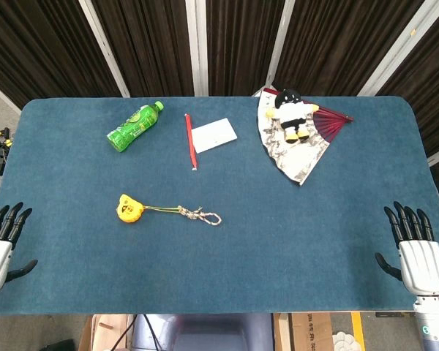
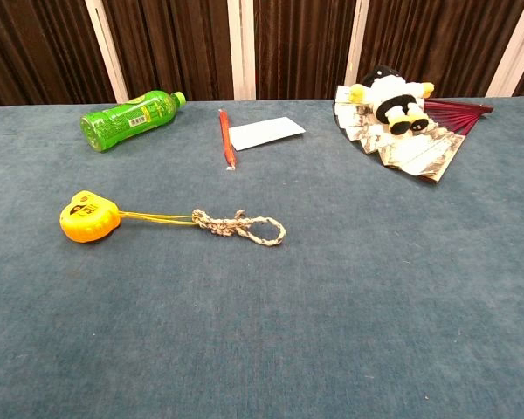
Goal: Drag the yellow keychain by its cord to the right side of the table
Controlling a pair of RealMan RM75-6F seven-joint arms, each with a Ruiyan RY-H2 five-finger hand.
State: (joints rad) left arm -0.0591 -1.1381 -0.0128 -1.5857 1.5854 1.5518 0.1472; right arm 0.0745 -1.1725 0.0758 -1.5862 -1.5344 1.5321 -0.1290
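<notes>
The yellow keychain (image 1: 129,208) (image 2: 88,216) lies left of the table's middle. Its thin yellow string leads right into a braided pale cord (image 1: 200,215) (image 2: 240,227) that ends in a loop. My left hand (image 1: 0,245) hovers at the table's front left edge, fingers spread, holding nothing. Over at the front right edge hovers my right hand (image 1: 415,248), fingers apart and empty. Both hands are far from the keychain and appear only in the head view.
A green bottle (image 1: 134,126) (image 2: 129,118) lies at the back left. A red sausage stick and a white card (image 1: 214,134) (image 2: 265,133) lie at the back middle. A plush toy (image 1: 293,112) (image 2: 391,98) sits on a folding fan (image 1: 296,150) (image 2: 419,144) at the back right.
</notes>
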